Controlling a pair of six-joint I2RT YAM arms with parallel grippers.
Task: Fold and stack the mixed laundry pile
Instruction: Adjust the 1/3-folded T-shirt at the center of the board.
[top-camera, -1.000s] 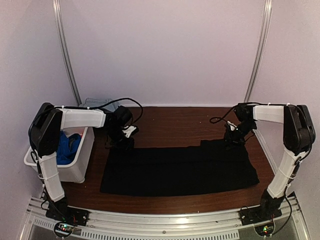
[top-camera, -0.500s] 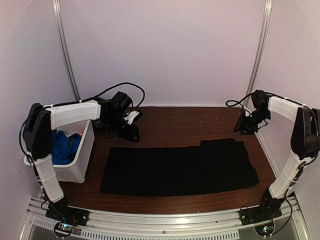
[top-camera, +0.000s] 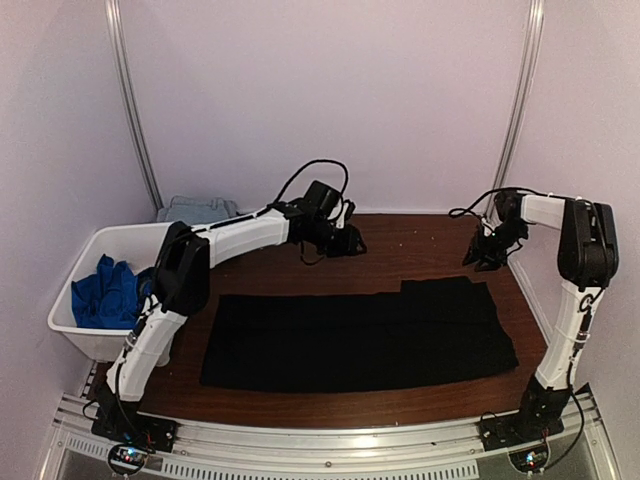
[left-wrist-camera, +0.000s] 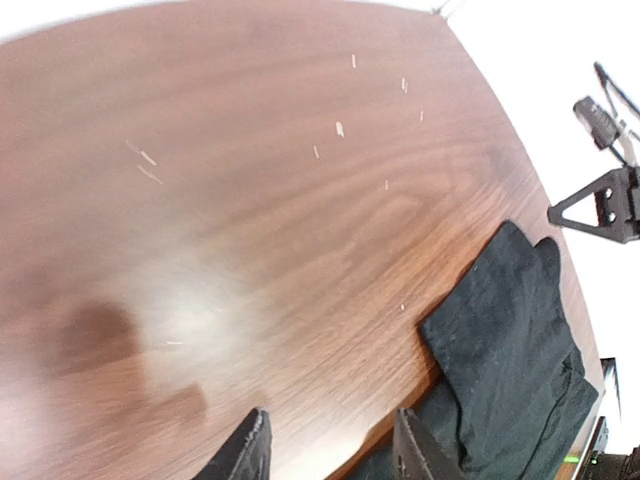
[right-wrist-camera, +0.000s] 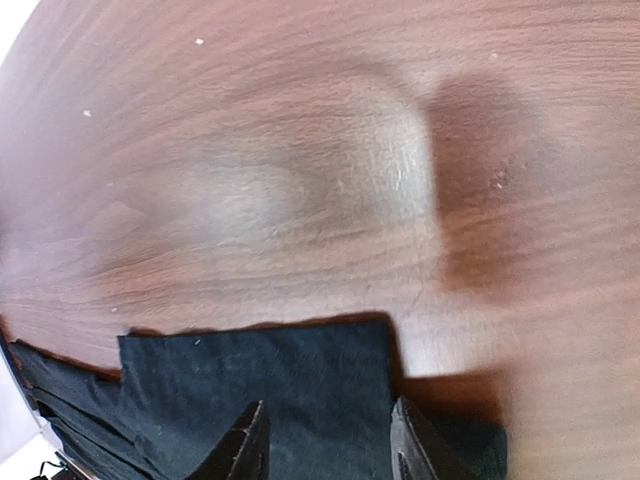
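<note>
Looking across the brown tabletop (top-camera: 400, 250), we find most of it bare along the far edge. The black cloth (top-camera: 360, 340) fills the middle and runs toward the near edge. It is the largest piece and lies flat as a long band. A raised step shows on its far side near the right end, and the left wrist view shows stacked layers at that end. We judge it has been folded at least once but is not yet a compact square.

The white plastic bin (top-camera: 95, 345) sits at the left edge with bright royal-blue fabric (top-camera: 105, 295) bunched inside, not yet laid out. Behind the bin, at the far left corner, rests a pale grey-blue piece (top-camera: 195, 210). We cannot tell whether it is folded. No denim shows clearly.

The left gripper (top-camera: 352, 245) hangs over bare wood near the middle of the far edge, apart from the cloth. Its fingers (left-wrist-camera: 250, 450) stand partly apart with nothing between them. The right gripper (top-camera: 478, 258) is near the far right corner, over the cloth's stepped edge. Its fingers (right-wrist-camera: 245, 445) are likewise parted and empty.

By our reckoning the task is in its early part. The cloth needs more folds, and the bin's contents await folding and stacking.
</note>
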